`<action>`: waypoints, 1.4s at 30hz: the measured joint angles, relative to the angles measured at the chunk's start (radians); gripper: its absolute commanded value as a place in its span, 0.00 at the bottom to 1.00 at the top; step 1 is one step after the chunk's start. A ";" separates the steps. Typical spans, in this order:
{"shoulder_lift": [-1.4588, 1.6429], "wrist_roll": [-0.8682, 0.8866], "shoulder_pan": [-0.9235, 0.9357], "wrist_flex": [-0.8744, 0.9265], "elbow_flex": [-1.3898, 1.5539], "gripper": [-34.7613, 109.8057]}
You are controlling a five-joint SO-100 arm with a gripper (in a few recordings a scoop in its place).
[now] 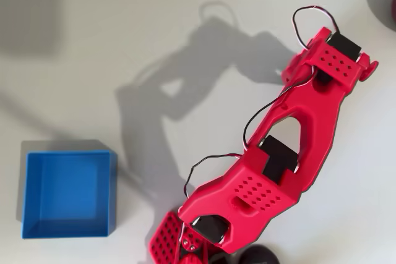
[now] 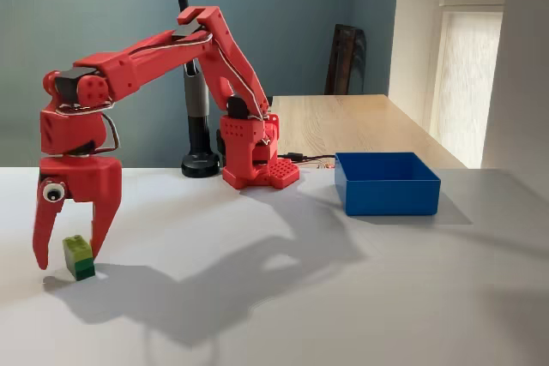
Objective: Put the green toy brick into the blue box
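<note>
The green toy brick [image 2: 79, 257] stands on the white table at the far left of the fixed view, lime on top and darker green below. My red gripper [image 2: 69, 260] points straight down over it, open, with one finger on each side of the brick and the tips near the tabletop. The right finger is close to the brick; whether it touches I cannot tell. The blue box [image 2: 390, 196] sits far off to the right with nothing inside. In the overhead view the blue box [image 1: 65, 187] is at the lower left and the red arm [image 1: 297, 146] stretches down to the bottom edge.
The arm's red base [image 2: 253, 156] stands at the back of the table, next to a black pole on a round foot [image 2: 199, 126]. A wooden table [image 2: 360, 117] lies behind. Open white tabletop separates the brick from the box.
</note>
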 measured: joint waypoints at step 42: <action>0.565 -0.225 -0.560 0.083 0.270 0.24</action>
